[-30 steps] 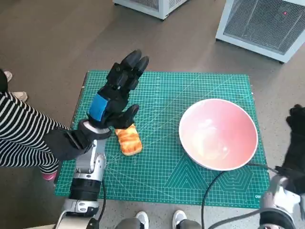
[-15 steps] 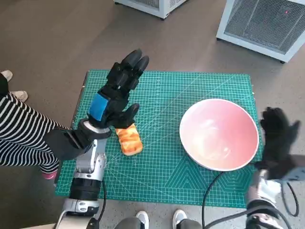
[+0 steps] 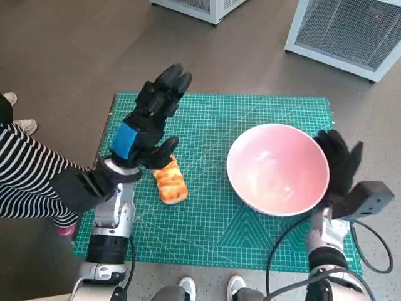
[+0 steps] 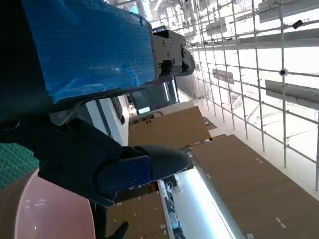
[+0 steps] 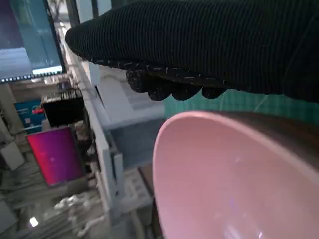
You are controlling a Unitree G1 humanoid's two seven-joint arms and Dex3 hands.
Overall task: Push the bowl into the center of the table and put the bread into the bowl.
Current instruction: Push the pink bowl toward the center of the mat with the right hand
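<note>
The bowl [image 3: 277, 169] is pale pink, glossy inside. The bread [image 3: 170, 182] is orange-gold with darker stripes. The mat [image 3: 213, 226] is green with a fine pale grid. At the left, a person's sleeve [image 3: 28, 182] is black-and-white striped.

Head cam looks steeply down over the whole table [image 3: 213, 232]; both wrist cams sit close behind their hands, sharing the pink bowl [image 3: 277, 177].

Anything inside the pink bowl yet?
No. The pink bowl shows only its bare glossy inside; the bread lies on the green mat. The mat beneath the bowl is hidden.
</note>
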